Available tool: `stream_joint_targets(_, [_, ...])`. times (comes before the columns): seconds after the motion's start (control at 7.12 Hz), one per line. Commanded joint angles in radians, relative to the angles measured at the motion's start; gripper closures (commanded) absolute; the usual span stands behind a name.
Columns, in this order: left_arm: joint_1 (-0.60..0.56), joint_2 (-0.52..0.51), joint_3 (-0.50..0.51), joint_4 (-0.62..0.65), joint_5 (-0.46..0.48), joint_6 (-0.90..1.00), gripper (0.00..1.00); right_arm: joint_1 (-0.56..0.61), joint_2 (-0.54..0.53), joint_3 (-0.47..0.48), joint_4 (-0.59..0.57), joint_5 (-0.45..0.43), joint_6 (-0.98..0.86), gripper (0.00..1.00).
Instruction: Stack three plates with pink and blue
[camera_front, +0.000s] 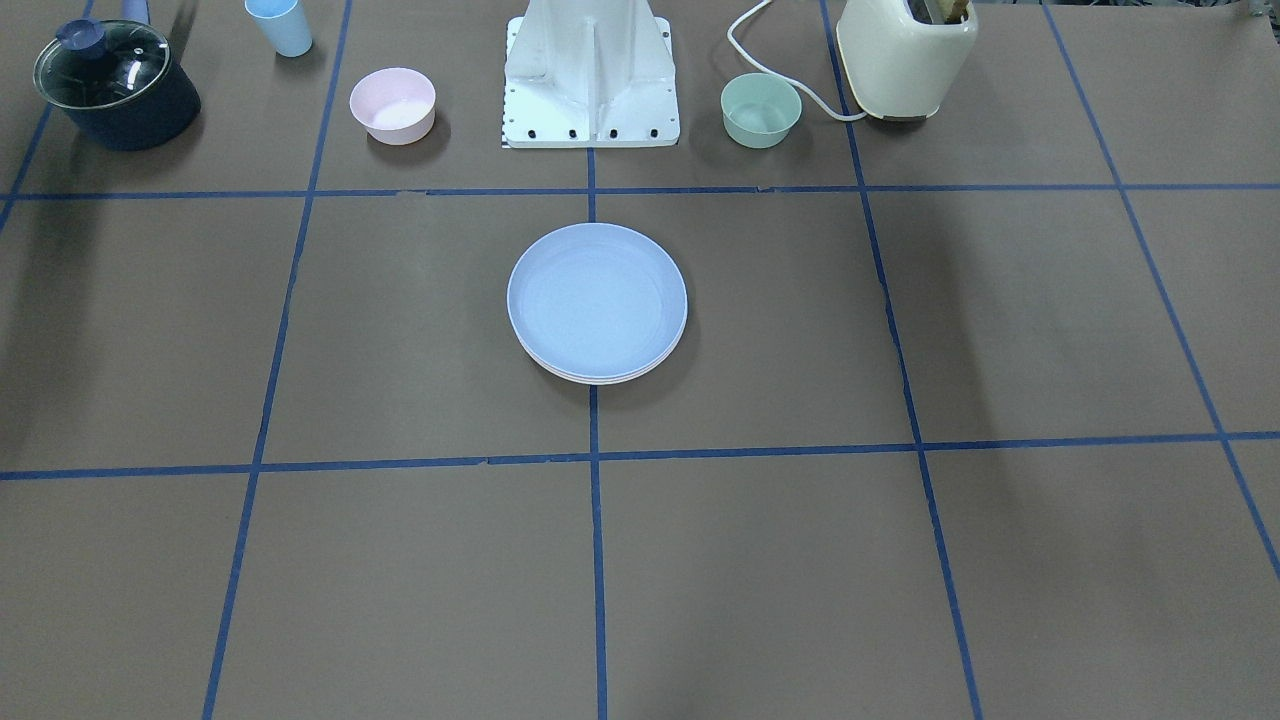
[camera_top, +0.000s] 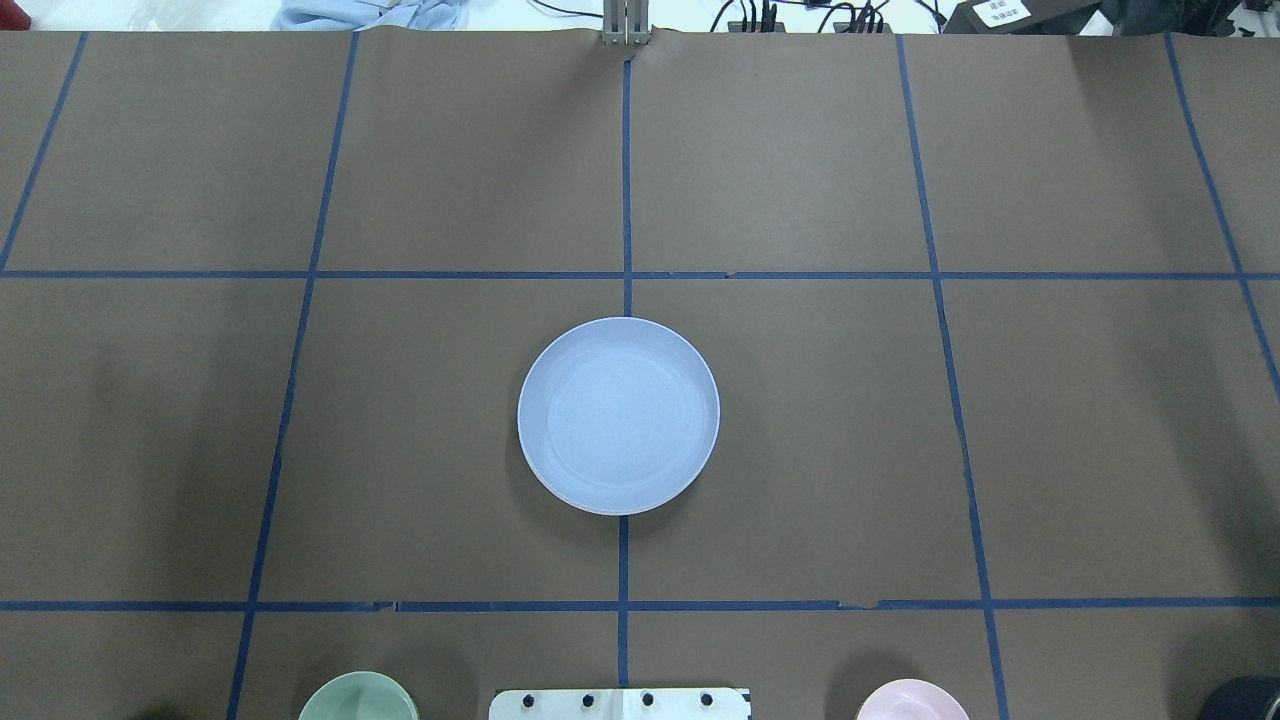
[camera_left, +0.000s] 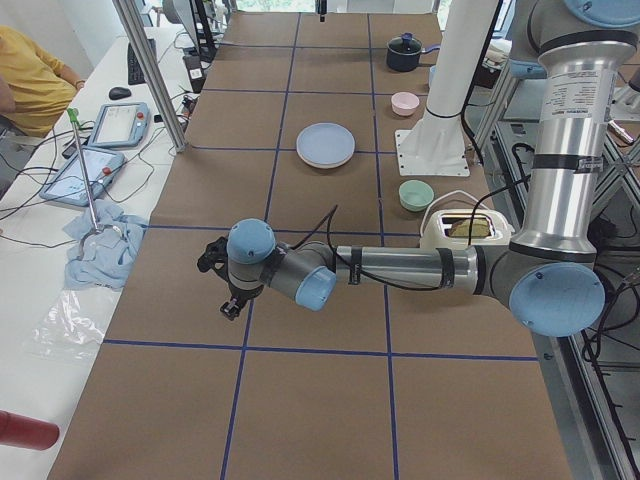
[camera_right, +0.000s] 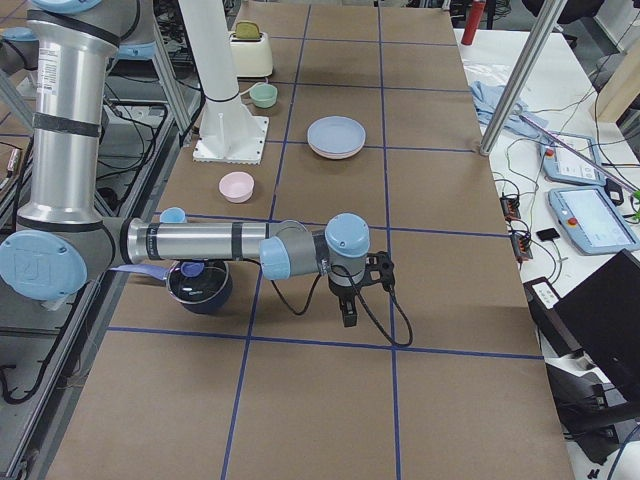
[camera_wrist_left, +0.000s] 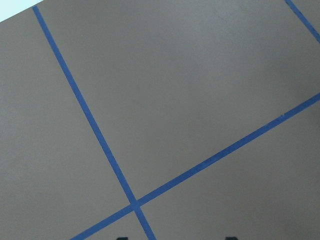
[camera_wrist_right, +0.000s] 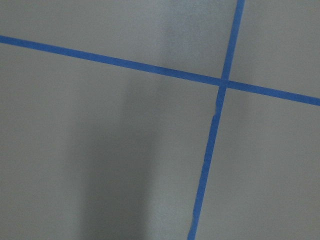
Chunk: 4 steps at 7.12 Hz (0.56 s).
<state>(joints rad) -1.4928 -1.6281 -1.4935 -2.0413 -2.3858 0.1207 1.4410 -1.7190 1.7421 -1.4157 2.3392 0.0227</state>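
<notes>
**Stack of plates** (camera_front: 597, 305): centre of the front-facing view, on the table (camera_front: 300, 580), astride a blue tape line. Blue plate (camera_front: 597, 290) on top. Beneath it, pale rims (camera_front: 600, 379) peeking out at the lower edge, seemingly two, colours too faint to name.

**Progress, as judged:** stacking apparently complete, with no further plate seen lying apart. At most an alignment check left.

**Left hand** (camera_left: 229, 303): left of centre in the left side view, raised over bare table, well apart from the stack. Released or clenched: part open.

**Right hand** (camera_right: 348, 312): centre of the right side view, likewise well apart from the stack. State: open.

**Differences between views:**
- Overhead: blue disc only, with a thin pale sliver at its bottom edge. Layered rims plain only from the front.
- Arms: absent from the overhead and front views, present only in the side views.
- Wrist views: taped table only, no plate.
- Front view, upper edge: pink bowl (camera_front: 392, 104) and green bowl (camera_front: 761, 109) whole. Both clipped at the bottom edge overhead.
</notes>
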Motion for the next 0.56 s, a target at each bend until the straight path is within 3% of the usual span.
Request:
stream_joint_targets(0.0, [-0.015,-0.028,0.024,0.045,0.0,-0.009,0.28,0.01,0.001,-0.001,-0.02,-0.012,-0.023,0.0])
stream_joint_targets(0.42, [-0.034,-0.076,0.027,0.154,0.002,-0.035,0.27,0.019,0.004,-0.001,-0.055,-0.011,-0.023,0.0])
